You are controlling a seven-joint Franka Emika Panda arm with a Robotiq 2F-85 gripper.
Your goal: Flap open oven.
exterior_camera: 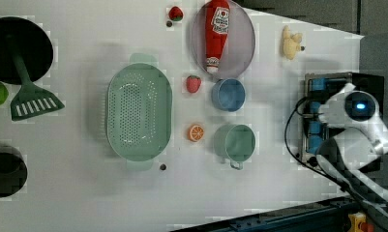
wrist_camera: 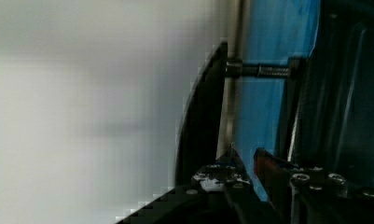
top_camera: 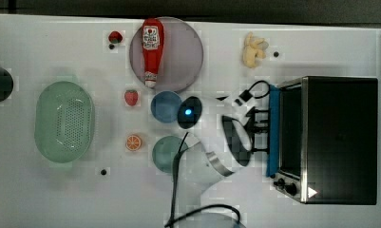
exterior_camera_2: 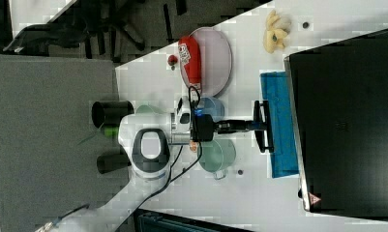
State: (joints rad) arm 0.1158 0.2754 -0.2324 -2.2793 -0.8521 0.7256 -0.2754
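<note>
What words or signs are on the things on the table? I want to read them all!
Ketchup bottle: white label with writing, too blurred to read.
Oven: a triangle warning sign at one front corner of its top, symbol too small to make out; faint mark in the middle of the top, unreadable.
Nothing else here carries writing that can be read.
</note>
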